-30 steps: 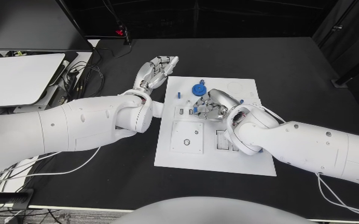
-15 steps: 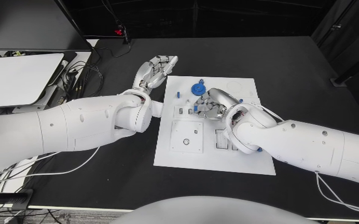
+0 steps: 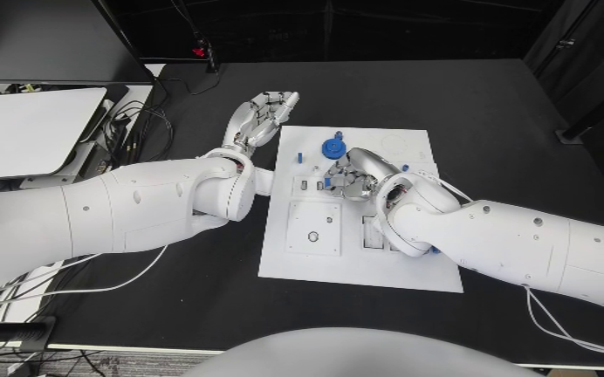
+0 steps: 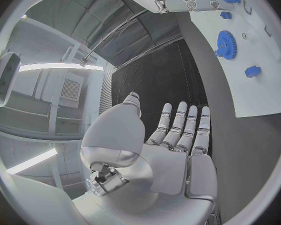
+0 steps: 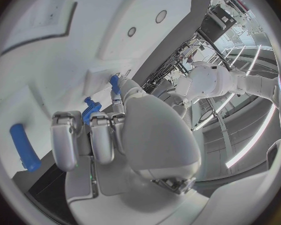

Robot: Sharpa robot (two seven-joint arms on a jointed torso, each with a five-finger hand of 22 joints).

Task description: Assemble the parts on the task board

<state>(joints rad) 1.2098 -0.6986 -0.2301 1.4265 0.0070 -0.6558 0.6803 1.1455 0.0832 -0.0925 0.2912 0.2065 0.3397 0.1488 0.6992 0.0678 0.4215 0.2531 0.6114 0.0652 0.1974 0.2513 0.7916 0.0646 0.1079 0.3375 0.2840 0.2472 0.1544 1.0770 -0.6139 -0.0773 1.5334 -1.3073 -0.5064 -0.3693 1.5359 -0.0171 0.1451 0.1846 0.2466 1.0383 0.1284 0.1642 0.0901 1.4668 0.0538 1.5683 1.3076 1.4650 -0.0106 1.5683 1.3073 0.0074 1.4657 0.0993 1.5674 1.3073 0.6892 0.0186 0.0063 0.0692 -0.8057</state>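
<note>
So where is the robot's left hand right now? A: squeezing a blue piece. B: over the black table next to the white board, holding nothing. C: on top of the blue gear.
B: the left hand is over the black table beside the task board with fingers straight and nothing in them, while the blue gear lies apart on the board.

The left hand (image 3: 261, 121) lies flat with fingers (image 4: 181, 122) straight and together; the right hand (image 3: 356, 174) has fingers (image 5: 90, 137) curled.
</note>
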